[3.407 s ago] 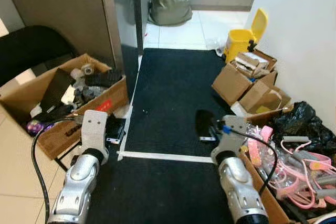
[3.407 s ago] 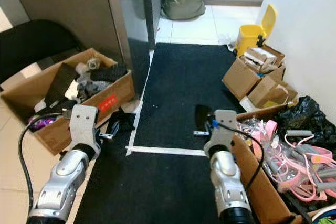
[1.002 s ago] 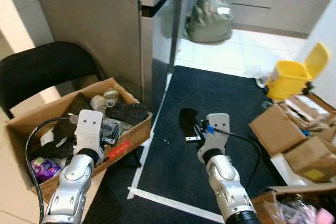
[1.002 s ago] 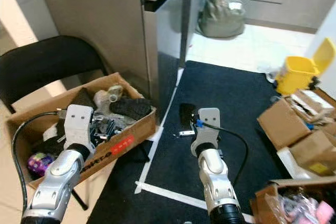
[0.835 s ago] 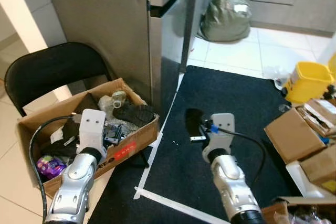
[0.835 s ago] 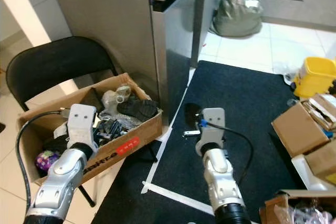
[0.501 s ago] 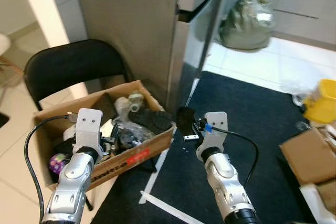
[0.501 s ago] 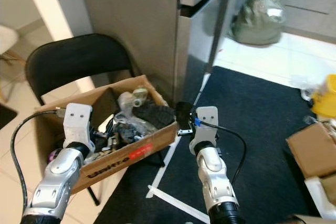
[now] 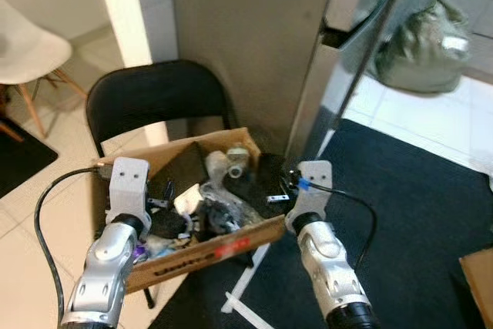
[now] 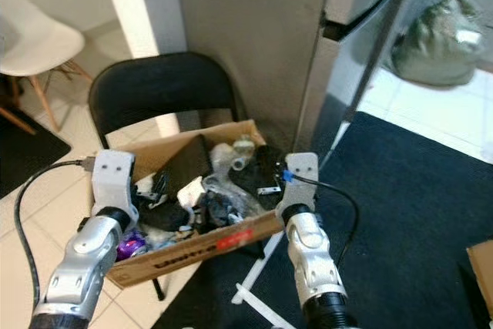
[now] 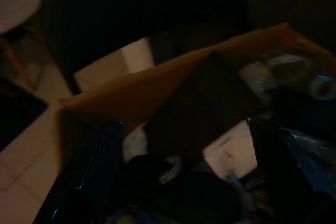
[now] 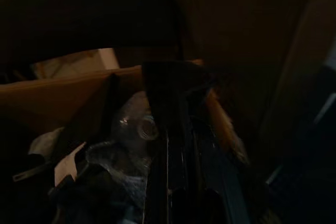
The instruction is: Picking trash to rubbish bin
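Observation:
An open cardboard box [image 9: 189,261] full of trash sits on a black folding chair [image 9: 154,94] straight ahead. Inside lie a clear plastic bottle [image 9: 231,161], a flat black piece [image 9: 182,171], white paper [image 9: 187,199] and a purple item [image 10: 127,246]. My left gripper [image 9: 164,206] hangs over the box's left half, its fingers [image 11: 92,174] spread open around nothing. Over the box's right corner my right gripper [image 9: 269,182] has its fingers [image 12: 173,145] pressed together. The dark right wrist view shows the bottle [image 12: 140,127] just beyond them.
A tall grey fridge [image 9: 254,36] stands right behind the chair. A black mat [image 9: 408,213] with a white tape line [image 9: 239,306] covers the floor to the right, a stuffed grey-green bag [image 9: 424,48] beyond it. A white chair [image 9: 31,52] stands far left on the tiles.
The view has swung left, so the box on the chair now sits in front of me. Both arms keep their pose; the right gripper now overlaps the box's right corner.

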{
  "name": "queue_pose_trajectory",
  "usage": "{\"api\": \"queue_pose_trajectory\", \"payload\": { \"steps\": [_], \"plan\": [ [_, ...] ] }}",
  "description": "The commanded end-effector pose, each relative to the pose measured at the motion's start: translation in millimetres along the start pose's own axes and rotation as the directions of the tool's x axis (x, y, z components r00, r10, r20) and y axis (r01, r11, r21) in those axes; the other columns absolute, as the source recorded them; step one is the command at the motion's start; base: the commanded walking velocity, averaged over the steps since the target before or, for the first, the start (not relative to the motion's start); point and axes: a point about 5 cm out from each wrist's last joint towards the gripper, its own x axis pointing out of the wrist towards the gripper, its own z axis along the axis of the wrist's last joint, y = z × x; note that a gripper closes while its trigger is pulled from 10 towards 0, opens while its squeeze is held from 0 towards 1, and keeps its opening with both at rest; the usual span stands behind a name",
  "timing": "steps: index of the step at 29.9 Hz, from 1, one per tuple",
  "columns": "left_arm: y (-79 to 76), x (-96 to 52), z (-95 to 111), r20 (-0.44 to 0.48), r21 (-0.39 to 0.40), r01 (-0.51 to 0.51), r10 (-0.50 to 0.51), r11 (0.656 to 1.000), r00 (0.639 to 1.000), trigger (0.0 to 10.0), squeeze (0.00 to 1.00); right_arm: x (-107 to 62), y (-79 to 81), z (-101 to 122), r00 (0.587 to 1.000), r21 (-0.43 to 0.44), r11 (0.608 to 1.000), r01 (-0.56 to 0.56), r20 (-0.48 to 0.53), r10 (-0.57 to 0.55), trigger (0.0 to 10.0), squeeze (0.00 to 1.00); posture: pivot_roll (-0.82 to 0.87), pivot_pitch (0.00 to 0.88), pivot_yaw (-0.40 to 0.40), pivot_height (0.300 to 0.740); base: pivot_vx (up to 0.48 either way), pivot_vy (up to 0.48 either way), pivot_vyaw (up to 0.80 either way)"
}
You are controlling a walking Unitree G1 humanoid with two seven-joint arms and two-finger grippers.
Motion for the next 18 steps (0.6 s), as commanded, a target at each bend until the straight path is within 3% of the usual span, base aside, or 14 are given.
{"api": "queue_pose_trajectory", "payload": {
  "steps": [1, 18],
  "plan": [
    [-0.4, -1.9, -5.4, -0.027, 0.007, 0.004, -0.003, 1.000, 1.000, 10.0, 0.00, -2.6, -5.5, -3.2, 1.000, 0.002, 1.000, 0.019, -0.008, -0.019, 10.0, 0.00, 0.00, 0.108, -0.007, 0.740, 0.292, 0.000, 0.47],
    [-2.1, -2.6, -5.1, -0.025, 0.013, 0.016, -0.016, 1.000, 1.000, 10.0, 0.00, -3.2, 2.4, -2.9, 0.999, 0.014, 0.999, -0.035, -0.002, 0.035, 10.0, 0.00, 0.00, 0.091, -0.009, 0.740, 0.290, 0.000, 0.47]
  ]
}}
